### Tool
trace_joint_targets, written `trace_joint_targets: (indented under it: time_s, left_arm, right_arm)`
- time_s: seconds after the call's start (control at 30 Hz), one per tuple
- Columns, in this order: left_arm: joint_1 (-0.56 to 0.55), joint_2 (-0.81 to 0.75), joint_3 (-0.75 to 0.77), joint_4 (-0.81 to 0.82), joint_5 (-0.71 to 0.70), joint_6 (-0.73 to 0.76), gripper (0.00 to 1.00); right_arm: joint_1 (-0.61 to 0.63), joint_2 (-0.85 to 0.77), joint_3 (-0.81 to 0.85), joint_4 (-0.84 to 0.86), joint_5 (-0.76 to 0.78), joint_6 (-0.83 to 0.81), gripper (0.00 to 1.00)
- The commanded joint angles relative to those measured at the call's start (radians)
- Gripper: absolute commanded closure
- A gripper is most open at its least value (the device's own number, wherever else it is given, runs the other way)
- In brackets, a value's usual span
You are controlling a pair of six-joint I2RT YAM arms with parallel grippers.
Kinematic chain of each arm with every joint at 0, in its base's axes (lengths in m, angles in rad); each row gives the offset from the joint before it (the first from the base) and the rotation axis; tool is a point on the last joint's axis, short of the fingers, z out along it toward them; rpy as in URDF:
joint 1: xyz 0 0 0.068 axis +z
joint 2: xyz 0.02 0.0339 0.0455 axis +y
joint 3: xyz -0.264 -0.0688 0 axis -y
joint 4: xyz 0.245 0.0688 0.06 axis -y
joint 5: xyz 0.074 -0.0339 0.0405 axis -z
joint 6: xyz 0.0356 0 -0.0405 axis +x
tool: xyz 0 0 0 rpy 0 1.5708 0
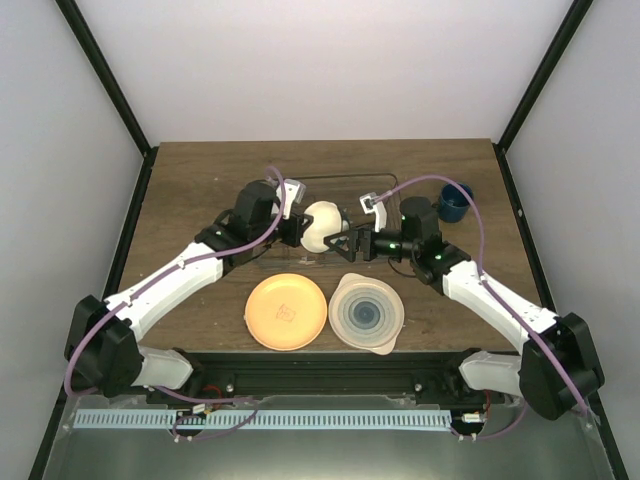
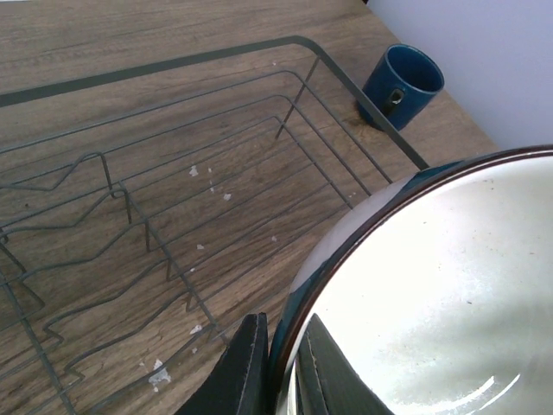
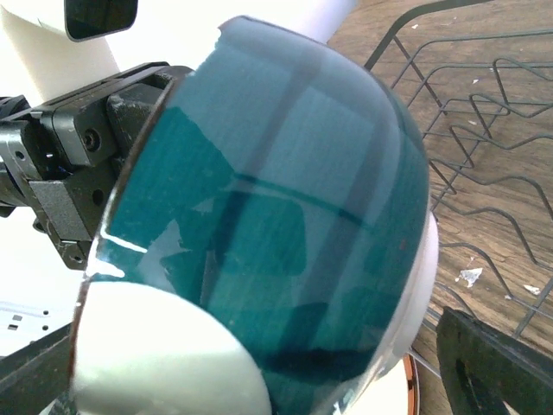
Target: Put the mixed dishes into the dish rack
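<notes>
From above, the bowl (image 1: pixel 322 225) hangs tipped over the middle of the dish rack (image 1: pixel 345 190), which lies toward the far edge of the brown wooden table (image 1: pixel 200 170). Its white inside is turned up and toward the left. The left gripper (image 1: pixel 297 228) pinches its left rim, and the right gripper (image 1: pixel 343 243) sits just beside its near right side with its jaws spread. An orange plate (image 1: pixel 287 311) and a pale blue-ringed plate (image 1: pixel 367 313) lie flat, side by side, near the near edge. A dark blue mug (image 1: pixel 455 203) stands by the right edge, just past the rack's right end. In the left wrist view, the two black fingers (image 2: pixel 246 367) are clamped on the thin dark rim, one inside and one outside. The inside is glossy white and smooth, the outside teal. Beyond it run the rack's thin dark wires (image 2: pixel 130 207), bent into zigzag dividers over the wood grain, with the mug (image 2: pixel 406 82) just outside one corner. In the right wrist view, the rounded teal outer wall (image 3: pixel 285 225) fills the frame, shiny with reflections. The white foot ring points toward the rack's wires (image 3: pixel 484 130) and the mouth faces away from them. This gripper's own dark fingers (image 3: pixel 488 363) stand wide apart at the bottom corners, gripping nothing. I cannot tell whether the bowl touches the wires.
</notes>
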State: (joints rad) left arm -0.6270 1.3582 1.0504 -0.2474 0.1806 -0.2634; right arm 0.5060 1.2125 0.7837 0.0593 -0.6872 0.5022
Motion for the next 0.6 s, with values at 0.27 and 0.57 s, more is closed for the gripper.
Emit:
trace_joint_targets:
  time_s: [0.27, 0.57]
  left_arm:
    - [-0.013, -0.015, -0.027, 0.154, 0.015, -0.048, 1.00]
    - [-0.020, 0.002, -0.060, 0.205, -0.001, -0.069, 1.00]
  right_arm:
    - [-0.008, 0.019, -0.022, 0.076, -0.056, 0.026, 0.05]
    - [-0.008, 0.034, -0.021, 0.108, -0.080, 0.033, 0.20]
